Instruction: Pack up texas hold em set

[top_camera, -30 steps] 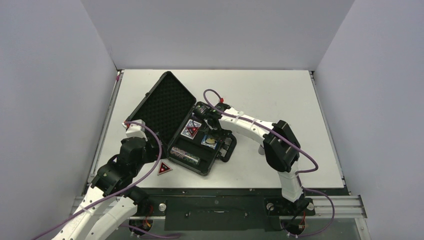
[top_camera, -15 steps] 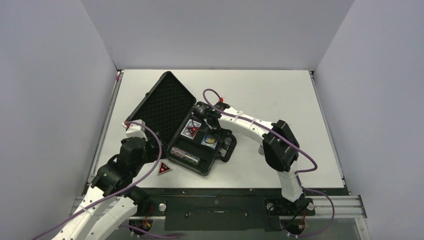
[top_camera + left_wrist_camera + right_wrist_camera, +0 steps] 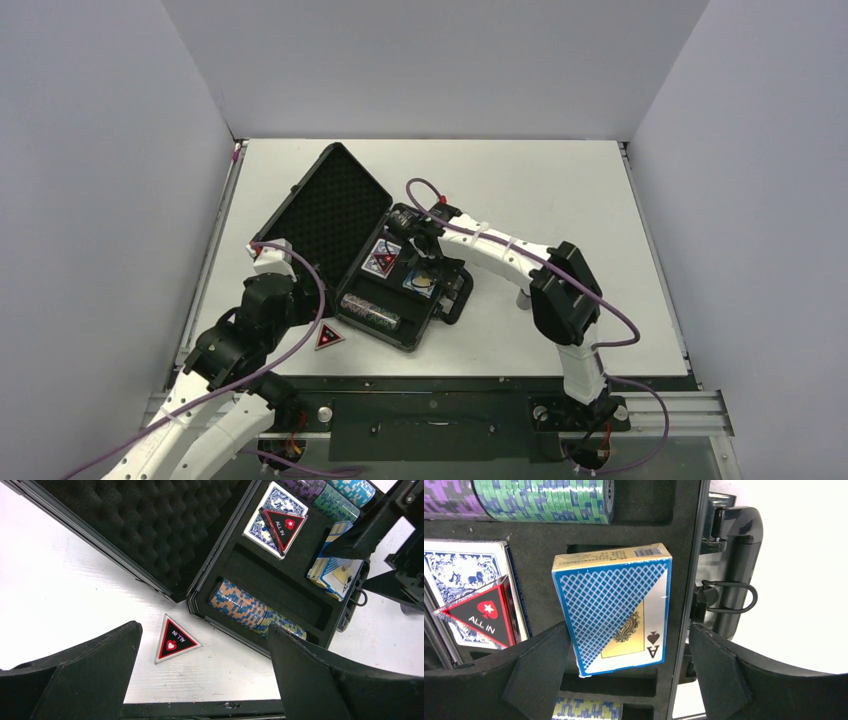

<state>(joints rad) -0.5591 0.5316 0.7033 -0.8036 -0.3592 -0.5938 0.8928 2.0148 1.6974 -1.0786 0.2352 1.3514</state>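
**A:** Where do things stand on the white table (image 3: 560,180)?

**B:** The small black hard briefcase (image 3: 335,205) lies open left of centre, its egg-crate foam lid laid back. The glittery chip rolls (image 3: 250,610) sit in their slots. The right gripper (image 3: 630,630) hangs over the tray with the blue lattice-backed card deck box (image 3: 611,605) between its fingers. They are spread wider than the box, with a gap on one side, so nothing is pinched.

**A:** The worry?

**B:** The deck looks tilted, one end propped up rather than flat in its recess. If the arm lifts away like that, I'd guess the box sits proud and blocks the lid. A finger could also drag it out.

**A:** And the left gripper (image 3: 203,627)?

**B:** It is spread wide and empty, above the red-and-black "ALL IN" triangle (image 3: 175,639). That lies on the table just beside the case's near edge. It's flat and thin, so the fingers may skid off it or knock the case.
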